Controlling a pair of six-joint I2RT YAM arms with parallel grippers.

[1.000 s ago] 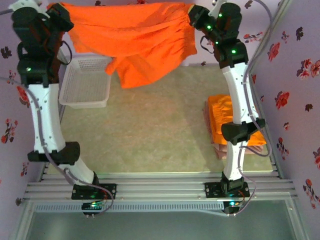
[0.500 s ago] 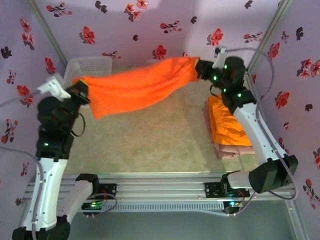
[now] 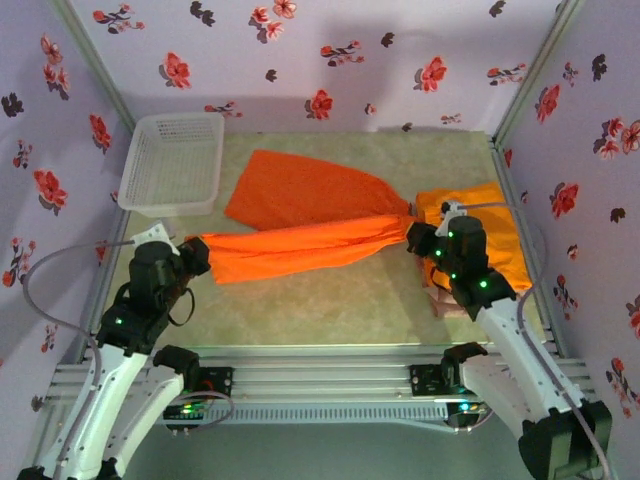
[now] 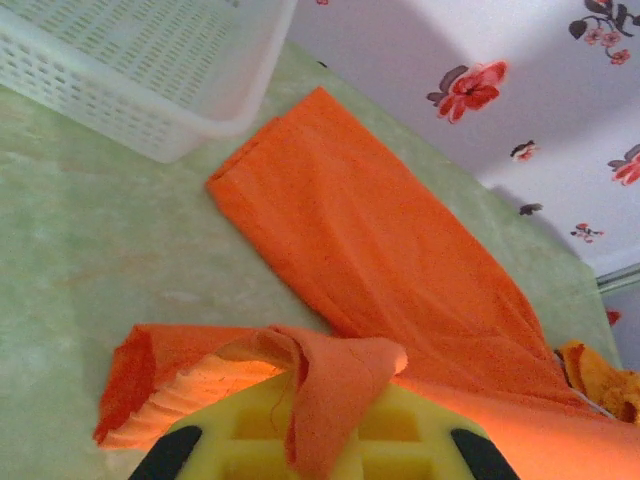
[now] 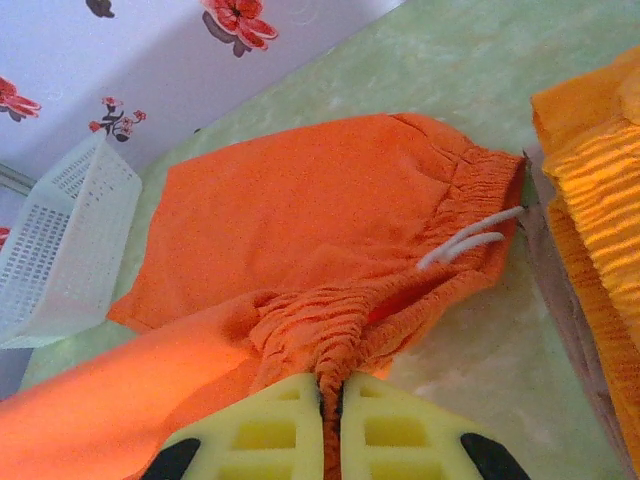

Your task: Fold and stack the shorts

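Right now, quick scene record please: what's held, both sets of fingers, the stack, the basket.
held item: bright orange fabric shorts, stretched between both arms, far half flat on the table
left fingers: shut on one end
right fingers: shut on the bunched waistband
stack: folded orange shorts on pink-beige shorts, right side
basket: white mesh plastic basket, far left, apart from the shorts

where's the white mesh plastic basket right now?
Top view: the white mesh plastic basket sits in the far-left corner of the pale green table, just left of the bright orange shorts spread there.
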